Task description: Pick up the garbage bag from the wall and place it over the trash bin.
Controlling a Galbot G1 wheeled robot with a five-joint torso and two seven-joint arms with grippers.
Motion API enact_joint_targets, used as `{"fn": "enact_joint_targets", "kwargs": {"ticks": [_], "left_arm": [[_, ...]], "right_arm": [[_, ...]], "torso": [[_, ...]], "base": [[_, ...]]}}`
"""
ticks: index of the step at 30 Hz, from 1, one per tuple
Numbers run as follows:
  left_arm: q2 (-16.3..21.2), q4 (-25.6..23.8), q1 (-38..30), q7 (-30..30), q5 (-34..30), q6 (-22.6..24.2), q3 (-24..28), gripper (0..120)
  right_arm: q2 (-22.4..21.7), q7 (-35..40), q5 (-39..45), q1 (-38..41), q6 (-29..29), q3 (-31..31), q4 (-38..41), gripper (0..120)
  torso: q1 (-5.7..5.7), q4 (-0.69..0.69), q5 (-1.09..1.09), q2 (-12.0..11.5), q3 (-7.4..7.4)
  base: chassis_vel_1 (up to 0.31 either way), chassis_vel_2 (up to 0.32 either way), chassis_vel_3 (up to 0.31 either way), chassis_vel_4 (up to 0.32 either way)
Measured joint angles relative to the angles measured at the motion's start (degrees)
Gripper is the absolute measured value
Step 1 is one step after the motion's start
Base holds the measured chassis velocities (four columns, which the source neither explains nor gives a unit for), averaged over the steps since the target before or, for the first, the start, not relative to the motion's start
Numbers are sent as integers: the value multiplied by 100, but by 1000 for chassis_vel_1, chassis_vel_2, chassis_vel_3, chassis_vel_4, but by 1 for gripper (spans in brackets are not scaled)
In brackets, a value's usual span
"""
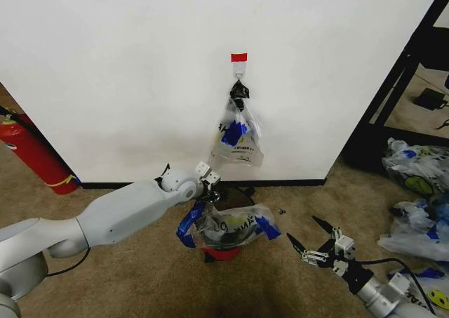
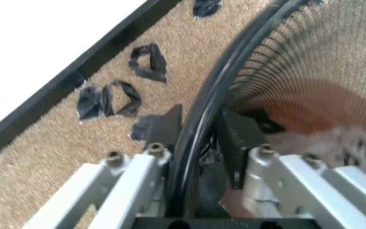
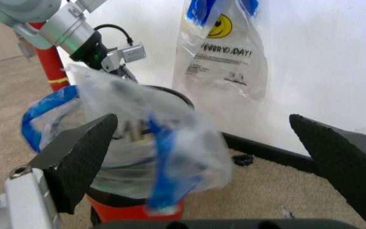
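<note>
The garbage bag [image 1: 235, 227], thin clear plastic with blue handles, lies draped over the near side of the trash bin [image 1: 242, 194], a small black bin with a red base. My left gripper [image 1: 212, 184] is at the bin's far rim. In the left wrist view its fingers [image 2: 164, 126] stand close on either side of the bin's rim [image 2: 234, 71]. My right gripper [image 1: 303, 230] hovers open to the bin's right, a little apart from the bag [image 3: 138, 124]. The white wall [image 1: 126, 72] rises just behind the bin.
A narrower bundle of like bags [image 1: 238, 135] hangs by a black clip from the hook [image 1: 239, 71] under red tape. A red fire extinguisher [image 1: 35, 156] stands at the left. A pile of bags [image 1: 417, 191] and a black shelf frame [image 1: 393, 86] are at the right.
</note>
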Motion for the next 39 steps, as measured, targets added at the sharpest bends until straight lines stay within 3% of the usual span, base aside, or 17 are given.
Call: {"fn": "enact_joint_targets", "kwargs": {"ticks": [7,10,12,16,18,21,25,28,32,39], "left_arm": [[263,-284,292,-749,-566,9,-487,1],[493,-740,770,-1491,-1067,7,-1188,0],[528,-849,917,-1709,-1213,7,-1372,0],[808,-1553,1813,-2738,-1932,2,-2244,0],[865,-1701,2025,-2897,-2038,2,-2466,0],[920,-2139,2827,-3497,-2307,-41,-3448,0],[634,-2582,3833,-4007,-2302,-418,-4311,0],[385,-2742,4138,-4211,-2153,-634,-4529,0],[-133,-2800,4404,-4333,-1576,-991,-4625,0],[-426,-2806,4626,-4362,-962,-1350,-4537,0]], "right_arm": [[-33,31,-12,106,-4,-125,-84,100],[-36,44,-24,214,-15,-227,-133,100],[-35,44,-29,239,-19,-247,-143,100],[-54,55,-38,367,-42,-329,-208,100],[-62,65,-36,393,-51,-343,-222,100],[-95,157,4,488,-100,-411,-234,100],[-145,530,181,575,-243,-521,-182,100],[-169,758,196,606,-342,-561,-153,100],[-188,1200,98,630,-553,-630,-33,100],[-149,1398,17,605,-664,-636,35,100]], "torso": [[0,1,-2,0,1],[0,4,1,0,1],[0,4,-1,0,1],[0,1,-2,0,1],[0,3,-2,0,1],[0,4,-1,0,0],[0,4,-3,-1,0],[0,2,0,0,0],[0,0,-1,0,0],[0,2,0,0,0]], "base": [[0,0,0,0],[0,0,0,0],[0,0,0,0],[0,0,0,0],[0,0,0,0],[0,0,0,0],[0,0,0,0],[0,0,0,0],[0,0,0,0],[0,0,0,0]]}}
